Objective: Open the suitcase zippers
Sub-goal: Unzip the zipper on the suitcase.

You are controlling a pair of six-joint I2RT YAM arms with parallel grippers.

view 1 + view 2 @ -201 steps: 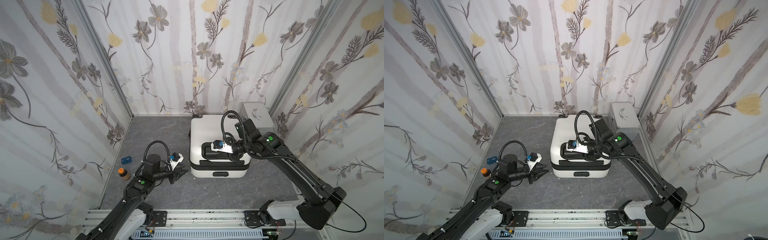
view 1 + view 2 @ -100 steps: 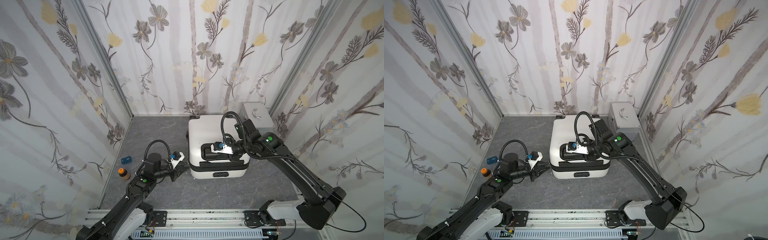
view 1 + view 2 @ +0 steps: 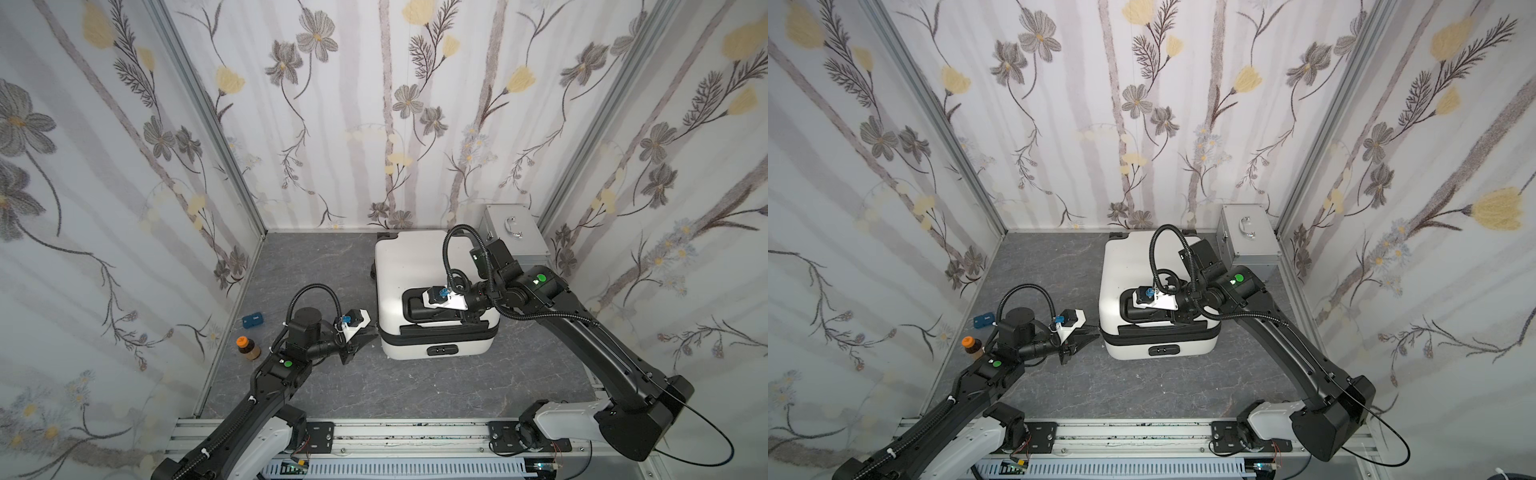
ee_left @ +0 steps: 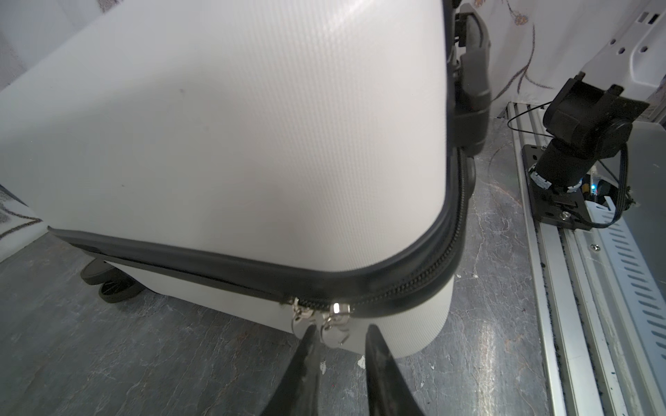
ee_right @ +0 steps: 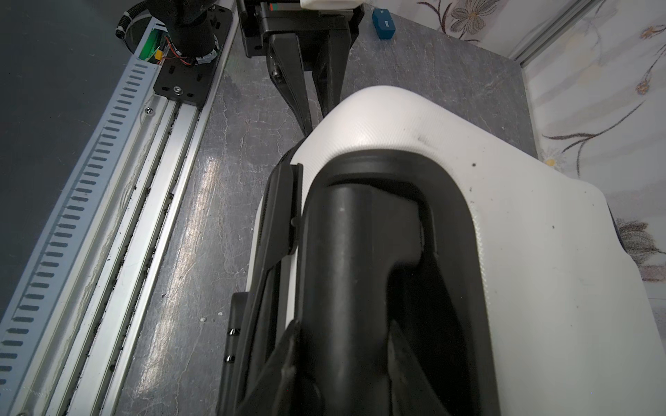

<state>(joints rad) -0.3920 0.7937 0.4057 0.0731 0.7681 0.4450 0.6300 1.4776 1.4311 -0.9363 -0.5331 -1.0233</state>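
one white suitcase (image 3: 415, 266) lies flat on the grey floor (image 3: 415, 386), under the right claw (image 5: 344, 324) and right at the tips of the left claw (image 4: 340, 333). one silver box (image 3: 515, 241) with a chrome grip stands behind the right claw, just beside the case and tucked into the wall corner. the right claw is closed down on the case's black handle (image 5: 342, 252), one finger on each side of the bar. one black zipper band (image 4: 414, 284) runs round the shell's seam, and two silver pulls (image 4: 337, 324) hang side by side on it near a corner. the left claw is narrowly parted. its fingers straddle the pull nearer that corner, though whether they actually pinch it i cannot tell. behind the left claw sit one blue box (image 3: 252, 320) (white lettering too small to read) and one orange-capped bottle (image 3: 247, 348), both close by the side wall. bare floor spreads between the case's front edge and the metal rail (image 3: 415, 432).
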